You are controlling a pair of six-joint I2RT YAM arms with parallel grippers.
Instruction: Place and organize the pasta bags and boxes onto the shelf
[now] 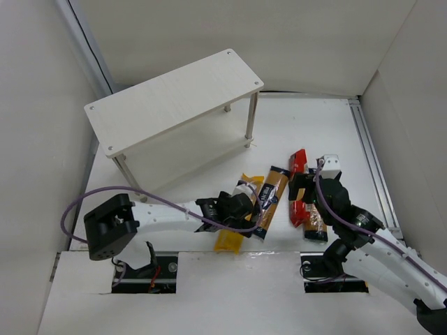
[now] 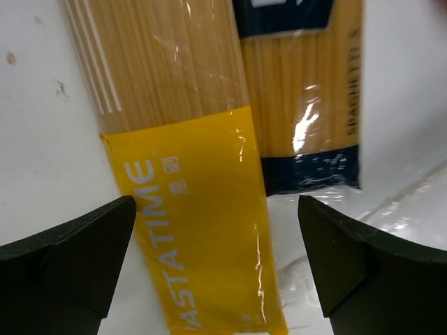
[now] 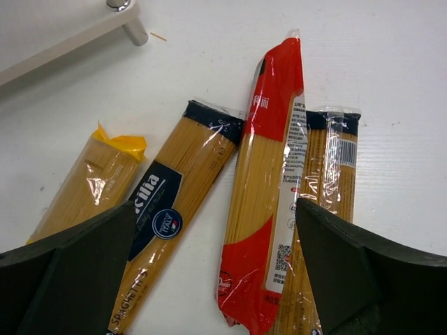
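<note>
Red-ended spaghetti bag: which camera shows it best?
Right wrist view: the red-ended spaghetti bag lies whole and close. The top view shows it small, partly hidden by the right arm; the left wrist view does not show it.

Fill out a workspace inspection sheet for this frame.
Surface: white table with the shelf standing on it.
Job's things: four lie on the table, none shelved: yellow pack, dark-label pack, red-ended bag, dark-ended pack.
Clutter: tan sliver near a shelf leg.
Claws: left claw open over the yellow pack; right claw open above the packs; neither holds anything.
Cables: purple cable along each arm.
Surroundings: white walls; metal rail at the table's right.
</note>
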